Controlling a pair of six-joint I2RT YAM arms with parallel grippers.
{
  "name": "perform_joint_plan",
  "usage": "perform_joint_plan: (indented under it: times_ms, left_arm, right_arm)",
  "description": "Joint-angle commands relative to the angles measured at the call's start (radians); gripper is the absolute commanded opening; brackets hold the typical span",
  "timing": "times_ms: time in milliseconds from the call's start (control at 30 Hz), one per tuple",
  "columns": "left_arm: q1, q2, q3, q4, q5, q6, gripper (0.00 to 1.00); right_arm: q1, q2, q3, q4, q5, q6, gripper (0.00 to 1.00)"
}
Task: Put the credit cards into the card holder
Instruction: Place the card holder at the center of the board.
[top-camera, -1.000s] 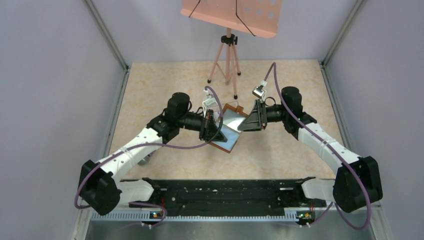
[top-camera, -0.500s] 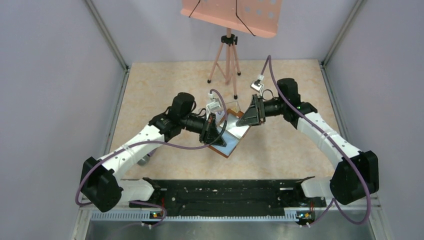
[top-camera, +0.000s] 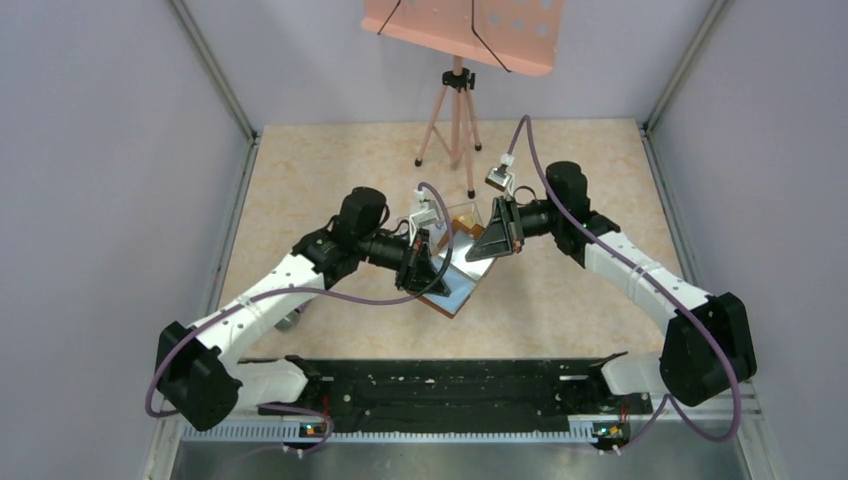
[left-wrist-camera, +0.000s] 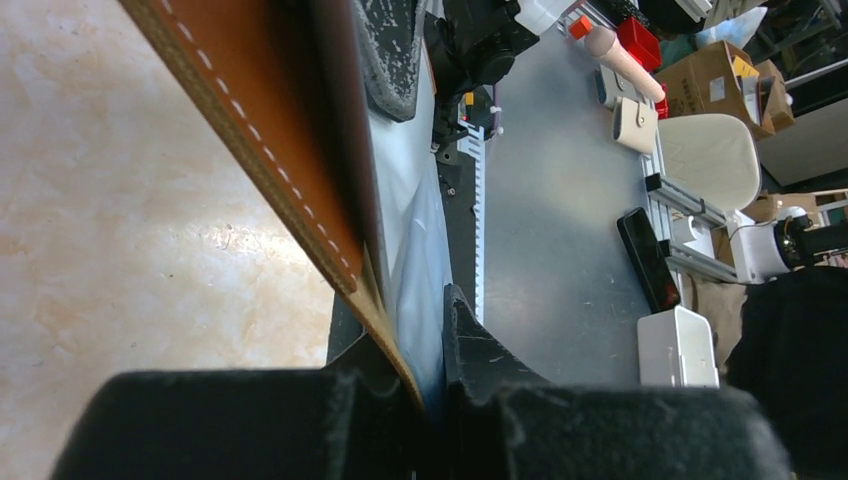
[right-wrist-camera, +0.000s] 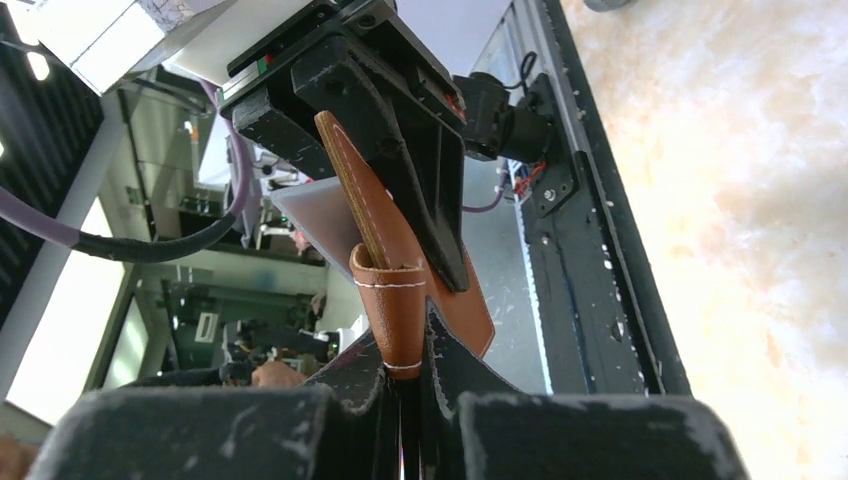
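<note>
Top cam: card holder (top-camera: 458, 282) is near mid-table (top-camera: 300, 170), between the two arms. It is opened out, w/ a brown leather rim and a pale blue-grey inner face turned up toward the cam. Both arms reach inward and meet on it, left arm at its left edge, right arm at its upper-right edge. We cannot tell whether its near corner touches the table.

Left wrist cam: left fingers (left-wrist-camera: 480, 355) are narrow, almost together, pinching the holder's edge. Its stitched flap (left-wrist-camera: 290, 140) runs up and away from the grip at a slant. A pale, glossy sheet lies against the flap's inner side. We cannot tell whether that sheet is a clear pocket or a card.

Right wrist cam: right fingers (right-wrist-camera: 455, 378) are likewise nearly closed, clamped on the lower end of a folded leather tab (right-wrist-camera: 390, 300) w/ a white stitch line. The tab stands approx. upright out of the grip. Left arm's black fingers show just beyond, gripping the same leather from the far side.

Credit cards: none clearly id'd in any view. A clear box (top-camera: 462, 214) sits just behind the holder w/ sth orange-yellow inside. It is too small to say whether that is cards.

Background: tripod (top-camera: 457, 115) at the far table edge, pink board (top-camera: 465, 25) on top.
</note>
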Motion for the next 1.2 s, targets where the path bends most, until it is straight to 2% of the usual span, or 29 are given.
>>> perform_joint_plan:
  times_ms: [0,100,167,200,267,367,433,533,667,867,1000,1033,1167]
  left_arm:
    - [-0.010,-0.071,-0.006,0.131,0.030,0.050,0.00]
    - [-0.011,-0.104,-0.020,0.191,0.027,0.052,0.01]
    - [-0.012,-0.128,-0.032,0.232,0.029,0.054,0.10]
    - [-0.012,-0.135,-0.037,0.255,0.032,0.051,0.11]
    - [-0.012,-0.135,-0.041,0.282,0.050,0.032,0.01]
    - [-0.020,-0.112,-0.023,0.267,0.057,0.018,0.00]
    - [-0.030,-0.096,-0.006,0.239,0.057,0.032,0.00]
    - [-0.046,-0.081,0.009,0.220,0.054,0.045,0.00]
    - [-0.058,-0.065,0.024,0.211,0.057,0.033,0.00]
    - [-0.071,-0.052,0.042,0.180,0.075,0.026,0.00]
    - [-0.077,-0.059,0.043,0.160,0.075,0.038,0.00]
    - [-0.078,-0.066,0.043,0.161,0.072,0.045,0.00]
    - [-0.080,-0.110,0.036,0.177,0.039,0.084,0.00]
  right_arm:
    - [0.007,-0.025,-0.044,0.285,-0.041,0.207,0.00]
    - [0.008,-0.024,-0.063,0.338,-0.047,0.253,0.00]
    - [0.009,-0.022,-0.069,0.385,-0.060,0.292,0.00]
    - [0.008,-0.024,-0.072,0.422,-0.066,0.312,0.00]
    - [0.010,-0.027,-0.074,0.478,-0.075,0.356,0.00]
    - [0.013,-0.029,-0.065,0.512,-0.085,0.391,0.00]
    - [0.017,-0.029,-0.053,0.508,-0.085,0.393,0.13]
    - [0.029,-0.026,-0.034,0.505,-0.076,0.395,0.25]
    - [0.052,-0.011,-0.011,0.504,-0.063,0.397,0.30]
    - [0.070,0.002,-0.013,0.558,-0.055,0.453,0.24]
    - [0.070,0.023,-0.013,0.612,-0.062,0.500,0.02]
    - [0.070,0.026,-0.020,0.621,-0.062,0.503,0.00]
    - [0.071,0.033,-0.066,0.657,-0.053,0.535,0.00]
